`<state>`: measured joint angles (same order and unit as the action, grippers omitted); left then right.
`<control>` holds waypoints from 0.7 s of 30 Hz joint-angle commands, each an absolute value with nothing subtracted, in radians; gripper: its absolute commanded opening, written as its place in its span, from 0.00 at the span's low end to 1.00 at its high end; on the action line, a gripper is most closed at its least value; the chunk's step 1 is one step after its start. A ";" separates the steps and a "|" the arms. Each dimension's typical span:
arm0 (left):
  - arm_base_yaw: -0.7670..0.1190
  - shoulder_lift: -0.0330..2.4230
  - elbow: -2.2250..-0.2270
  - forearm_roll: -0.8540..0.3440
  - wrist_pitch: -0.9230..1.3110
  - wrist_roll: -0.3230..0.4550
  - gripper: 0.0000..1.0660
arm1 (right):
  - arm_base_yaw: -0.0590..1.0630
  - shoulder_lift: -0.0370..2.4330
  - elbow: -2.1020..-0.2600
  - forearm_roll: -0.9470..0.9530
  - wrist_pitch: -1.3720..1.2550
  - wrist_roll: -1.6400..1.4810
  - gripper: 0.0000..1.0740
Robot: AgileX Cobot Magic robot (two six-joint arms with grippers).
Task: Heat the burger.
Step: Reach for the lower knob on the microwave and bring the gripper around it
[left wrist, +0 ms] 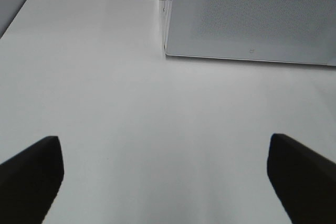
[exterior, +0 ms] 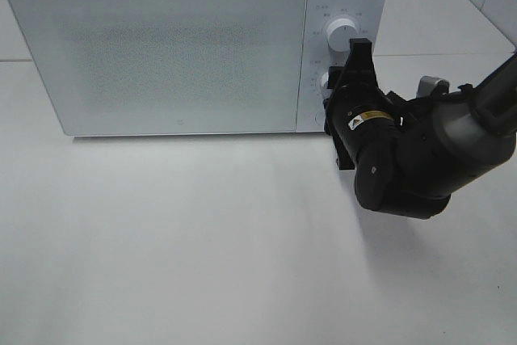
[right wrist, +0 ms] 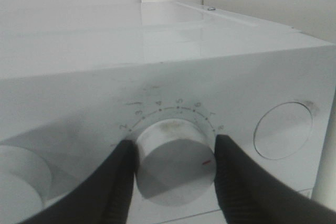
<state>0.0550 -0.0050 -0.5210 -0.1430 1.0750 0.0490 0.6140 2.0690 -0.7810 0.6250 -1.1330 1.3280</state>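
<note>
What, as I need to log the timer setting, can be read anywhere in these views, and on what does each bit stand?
"3", "4", "5", "6": numerals on the microwave panel around the knob that the right gripper clamps; neighbouring ones unclear.
Yellow label on that gripper's arm: triangle sign, text too small.
Print around the upper knob: blurred.
Small mark on the microwave door: too small.

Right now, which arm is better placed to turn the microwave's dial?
Right. The right gripper clasps the dial between its fingers; the left gripper hangs open over the table, away from it.
</note>
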 commanded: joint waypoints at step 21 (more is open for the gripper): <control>0.059 -0.024 -0.517 -0.142 1.072 0.048 0.92 | 0.609 2.050 -0.815 0.681 -1.313 1.233 0.59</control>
